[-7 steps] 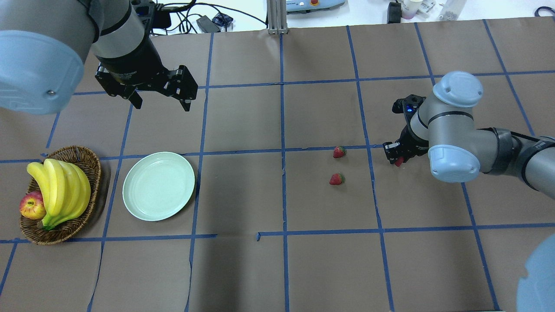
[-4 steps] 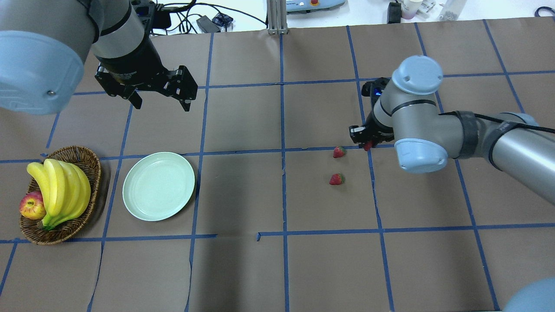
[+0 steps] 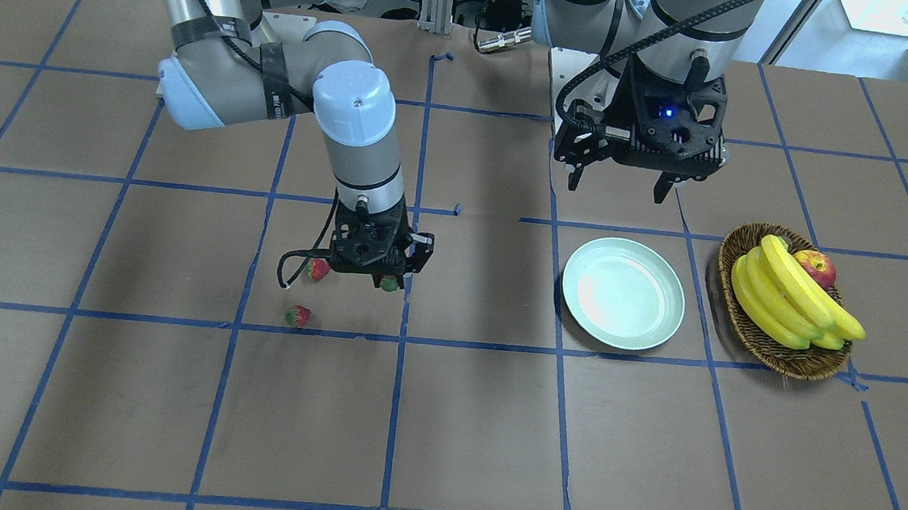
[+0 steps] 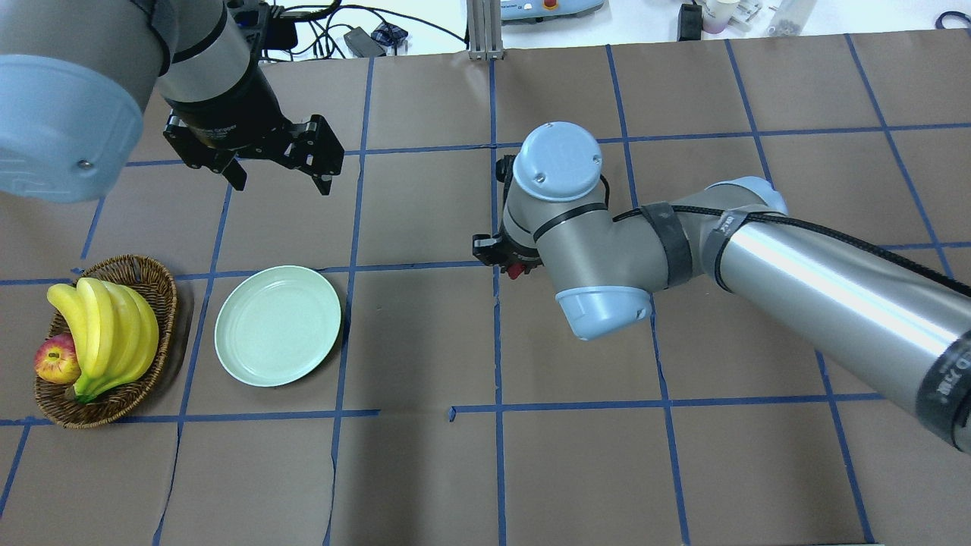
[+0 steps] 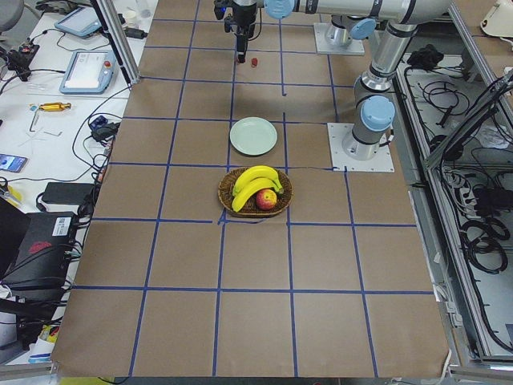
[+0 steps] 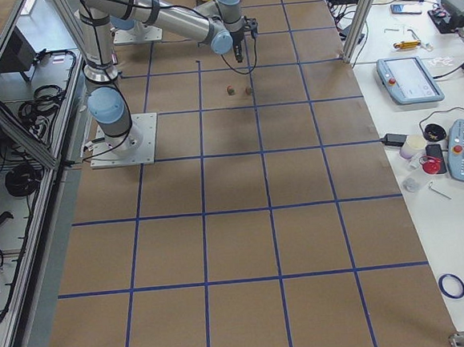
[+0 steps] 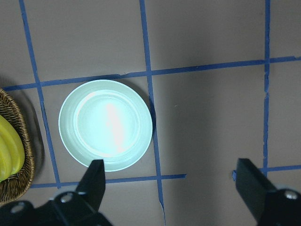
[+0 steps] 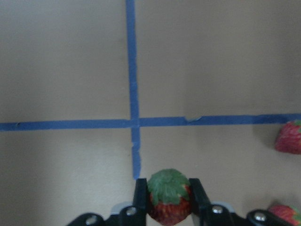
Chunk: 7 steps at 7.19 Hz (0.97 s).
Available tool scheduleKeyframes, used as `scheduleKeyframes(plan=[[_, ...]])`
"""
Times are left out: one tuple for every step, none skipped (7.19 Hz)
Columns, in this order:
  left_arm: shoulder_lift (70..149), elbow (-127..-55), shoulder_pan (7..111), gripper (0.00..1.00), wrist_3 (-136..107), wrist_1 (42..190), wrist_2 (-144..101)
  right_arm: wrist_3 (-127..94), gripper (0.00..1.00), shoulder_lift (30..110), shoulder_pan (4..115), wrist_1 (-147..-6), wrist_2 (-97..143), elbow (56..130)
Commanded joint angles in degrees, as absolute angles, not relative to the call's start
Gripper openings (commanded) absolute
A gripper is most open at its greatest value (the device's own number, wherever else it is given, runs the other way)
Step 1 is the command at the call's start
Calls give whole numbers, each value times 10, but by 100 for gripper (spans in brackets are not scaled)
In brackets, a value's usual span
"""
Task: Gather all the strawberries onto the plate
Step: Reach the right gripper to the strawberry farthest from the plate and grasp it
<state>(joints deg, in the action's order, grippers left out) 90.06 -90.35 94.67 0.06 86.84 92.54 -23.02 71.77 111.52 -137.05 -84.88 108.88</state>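
My right gripper (image 4: 512,267) is shut on a strawberry (image 8: 169,197), red with a green top, held just above the table near the centre tape line; the strawberry also shows in the front view (image 3: 389,283). Two more strawberries (image 3: 317,269) (image 3: 298,316) lie on the brown paper just to the right of the gripper, and they show at the right edge of the right wrist view (image 8: 289,136) (image 8: 284,212). In the overhead view my right arm hides them. The mint-green plate (image 4: 227,334) sits empty to the left. My left gripper (image 4: 284,185) hovers open and empty beyond the plate (image 7: 66,141).
A wicker basket (image 4: 144,265) with bananas (image 4: 106,326) and an apple (image 4: 56,360) stands left of the plate. Blue tape lines grid the brown paper. My right arm stretches across the table's right half.
My right gripper has carried the strawberry leftwards, from right of the two loose berries to past them, near the centre line. The left arm has not moved.
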Motion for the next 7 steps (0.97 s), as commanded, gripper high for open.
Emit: scheduleKeyframes(plan=[[900,-904,947,100,1,868,926,-246,9,690,1152,-1371,-806,1093],[900,-904,947,100,1,868,925,-247,23,669,1160,-1380,-804,1095],[900,-904,947,100,1,868,925,-248,26,652,1165,-1394,-802,1097],[900,-904,947,100,-1,868,925,-247,54,647,1165,-1397,-776,1094],[900,-904,947,100,-1,868,926,-246,100,647,1165,-1399,-781,1094],[900,-904,947,100,2,868,927,-243,100,647,1165,-1398,-789,1094],[899,-904,946,100,4,869,927,-241,100,656,1156,-1397,-810,1087]])
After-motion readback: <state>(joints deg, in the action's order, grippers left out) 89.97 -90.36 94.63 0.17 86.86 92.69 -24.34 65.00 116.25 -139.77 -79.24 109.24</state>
